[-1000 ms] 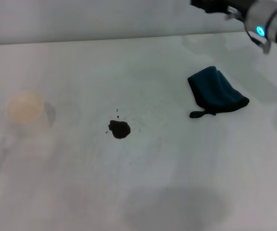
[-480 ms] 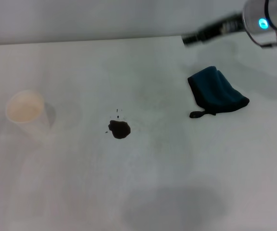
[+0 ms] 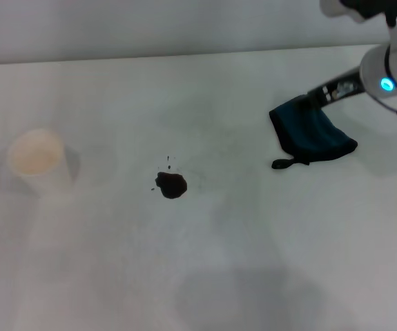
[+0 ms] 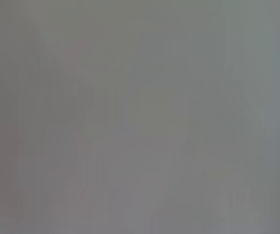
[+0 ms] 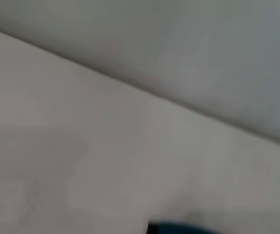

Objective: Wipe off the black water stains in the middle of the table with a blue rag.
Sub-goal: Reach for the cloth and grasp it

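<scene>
On the white worktop (image 3: 253, 262): wiping not yet begun, rag not yet picked up.

At the worktop's middle sits the stain (image 3: 171, 185), a small black blotch with a few specks just beyond it, whole and unsmeared. To the stain's right and a little farther back, well apart from it, the rag (image 3: 310, 134) lies crumpled, its loop tag pointing toward the stain. Right pincer (image 3: 322, 94) reaches in over the rag's far edge; whether its fingers are apart or together cannot be told. Well to the stain's left stands a cup (image 3: 38, 160). Left arm is out of sight. Everything is left to do: grip the rag, carry it to the stain, rub.
</scene>
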